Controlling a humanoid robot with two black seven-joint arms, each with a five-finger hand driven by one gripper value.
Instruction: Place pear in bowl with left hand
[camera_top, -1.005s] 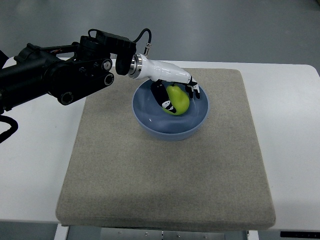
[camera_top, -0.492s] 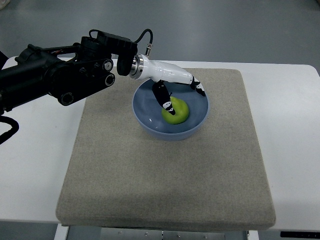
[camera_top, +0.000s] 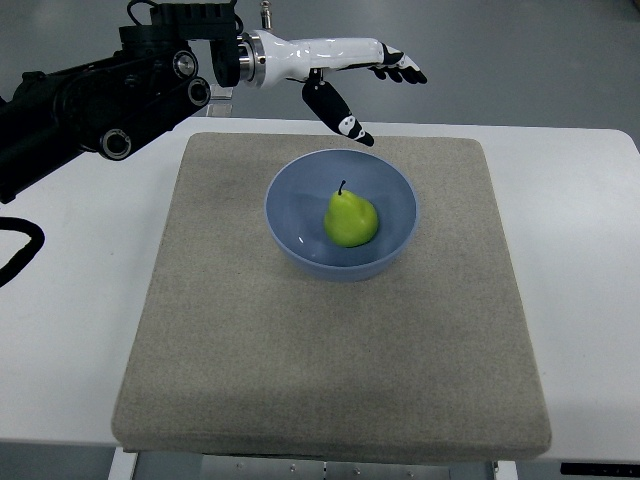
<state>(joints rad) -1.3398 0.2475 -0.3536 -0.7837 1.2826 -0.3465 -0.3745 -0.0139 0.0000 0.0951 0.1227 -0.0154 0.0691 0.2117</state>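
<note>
A green pear (camera_top: 351, 219) with a dark stem lies inside the blue bowl (camera_top: 291, 233), which sits on the grey mat. My left hand (camera_top: 380, 92) hovers above the far rim of the bowl, well clear of the pear. Its black fingers are spread and hold nothing, the thumb pointing down toward the mat. The black left arm (camera_top: 100, 90) reaches in from the upper left. The right arm is out of sight.
The grey mat (camera_top: 330, 370) covers most of the white table (camera_top: 70, 300). Table edges show at the near side and at the right.
The left hand let go of the pear, which settled in the bowl. The hand then rose and drew back beyond the bowl's far rim, fingers spread.
</note>
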